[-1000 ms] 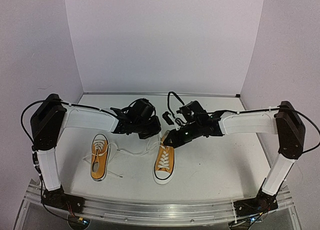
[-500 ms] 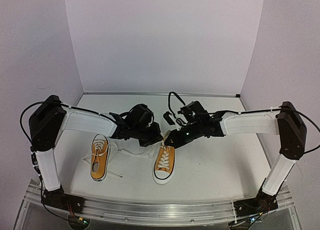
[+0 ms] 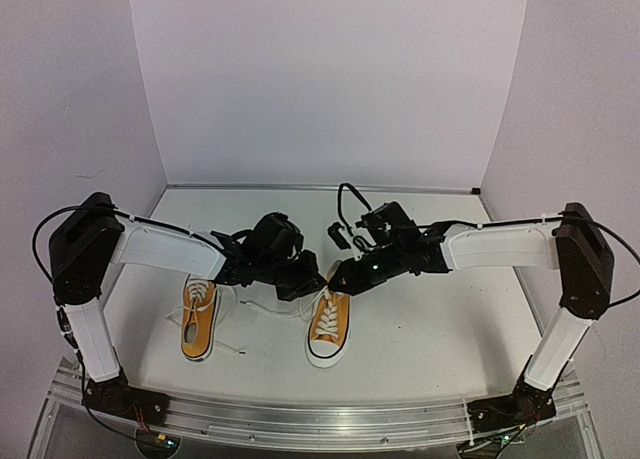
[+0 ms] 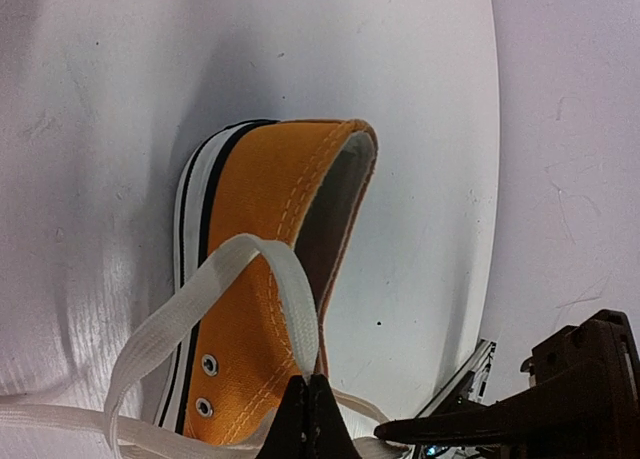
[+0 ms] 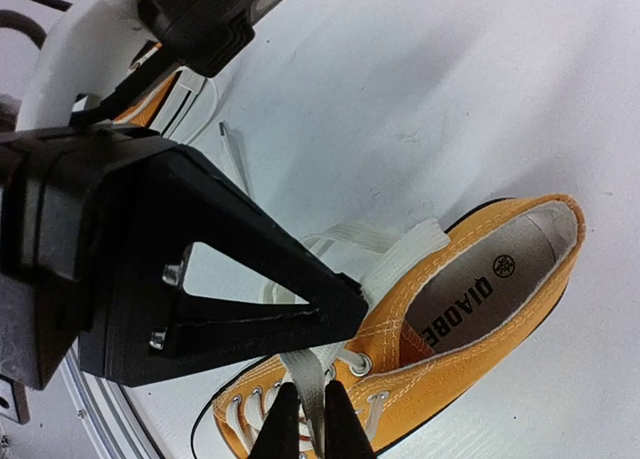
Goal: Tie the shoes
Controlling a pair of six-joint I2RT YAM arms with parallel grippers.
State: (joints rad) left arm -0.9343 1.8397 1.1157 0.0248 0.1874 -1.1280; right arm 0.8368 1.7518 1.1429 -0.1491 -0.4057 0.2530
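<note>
- The left gripper (image 4: 305, 426) has its fingers pressed together, pinching the foot of a lace loop (image 4: 297, 314).
- The right gripper (image 5: 306, 426) has its fingers narrowly apart with a lace strand (image 5: 303, 371) nipped between them. How firm this hold is cannot be told.
- Both grippers meet over the collar end of the worked shoe (image 3: 328, 324), which lies toe toward 6 o'clock. The second shoe (image 3: 198, 321) lies at its 9 o'clock, apart from it.
- Risk: a light hold by the right gripper lets the strand slip out, and the loop then collapses.
- Risk: the gripper bodies are almost touching, so any crossing move is likely to cause a collision.
- Risk: the shoe is not clamped, so a hard pull on either lace probably drags or tips it.
- Risk: loose lace (image 3: 268, 306) lies between the shoes and may snag on a low sweep toward 9 o'clock.
- Open room: bare table (image 3: 440, 319) lies at 3 o'clock of the worked shoe, with more toward 12 o'clock.
- Limits: the back wall (image 3: 330, 79) at 12 o'clock and the base rail (image 3: 330, 421) at 6 o'clock.
</note>
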